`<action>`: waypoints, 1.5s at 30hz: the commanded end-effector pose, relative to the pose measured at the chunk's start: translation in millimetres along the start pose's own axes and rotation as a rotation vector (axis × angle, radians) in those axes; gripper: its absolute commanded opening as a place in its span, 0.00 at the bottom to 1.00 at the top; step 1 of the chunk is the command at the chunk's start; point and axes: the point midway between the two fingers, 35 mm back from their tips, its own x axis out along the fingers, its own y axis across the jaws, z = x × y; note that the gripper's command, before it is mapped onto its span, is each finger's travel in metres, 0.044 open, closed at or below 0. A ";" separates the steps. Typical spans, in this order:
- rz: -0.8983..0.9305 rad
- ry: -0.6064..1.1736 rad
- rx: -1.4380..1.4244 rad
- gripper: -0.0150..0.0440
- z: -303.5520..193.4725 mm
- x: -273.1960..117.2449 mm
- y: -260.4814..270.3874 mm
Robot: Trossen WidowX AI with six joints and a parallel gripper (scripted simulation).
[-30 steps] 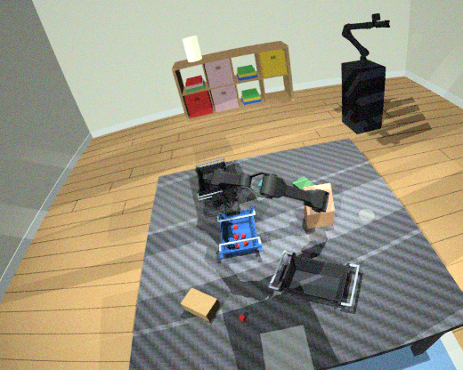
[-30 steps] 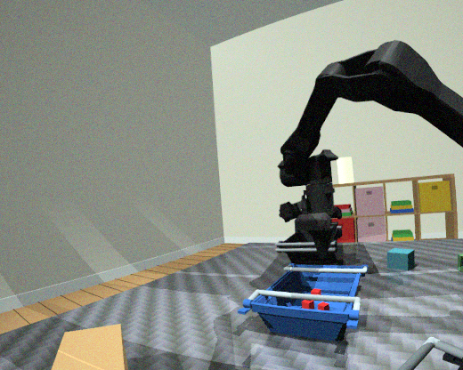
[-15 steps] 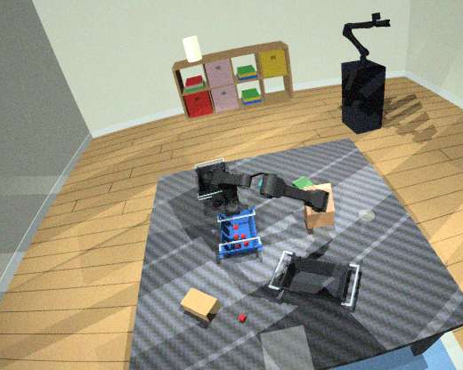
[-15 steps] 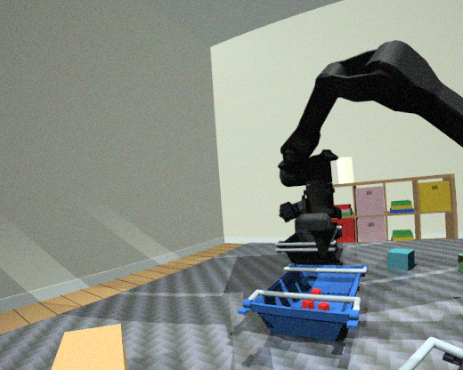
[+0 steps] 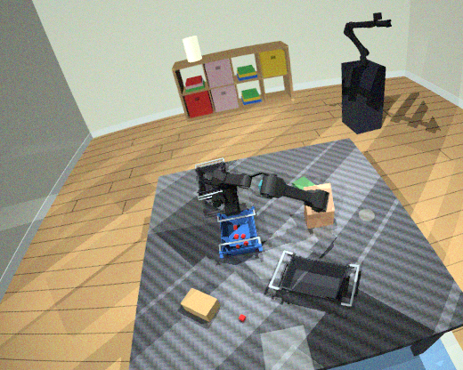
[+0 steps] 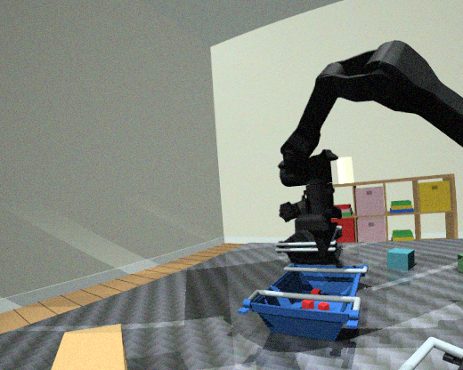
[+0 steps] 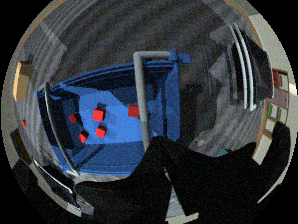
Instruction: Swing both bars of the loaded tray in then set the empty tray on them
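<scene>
A blue tray (image 5: 239, 250) (image 6: 303, 326) (image 7: 173, 100) holds several small red blocks (image 5: 243, 236) (image 6: 307, 304) (image 7: 98, 115). Its near bar (image 5: 240, 241) (image 6: 312, 296) (image 7: 52, 120) lies inward across the top close to the near end. Its far bar (image 5: 236, 217) (image 6: 319, 269) (image 7: 142, 100) also crosses the top, just inside the far end. My gripper (image 6: 324, 252) (image 7: 157, 140) is shut and empty, pointing down by the far end of the blue tray. An empty black tray (image 5: 312, 291) lies to the right in the top view, with wire bars at its ends.
Another black tray (image 7: 262, 65) with wire bars stands behind my gripper. A tan block (image 5: 200, 304) (image 6: 92, 349) and a loose red block (image 5: 242, 317) lie at the front. A brown box (image 5: 320, 219), teal block (image 6: 400, 259) and green block (image 5: 304, 182) stand on the right.
</scene>
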 end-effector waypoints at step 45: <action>0.000 0.000 0.000 0.57 0.3 -2.4 -0.1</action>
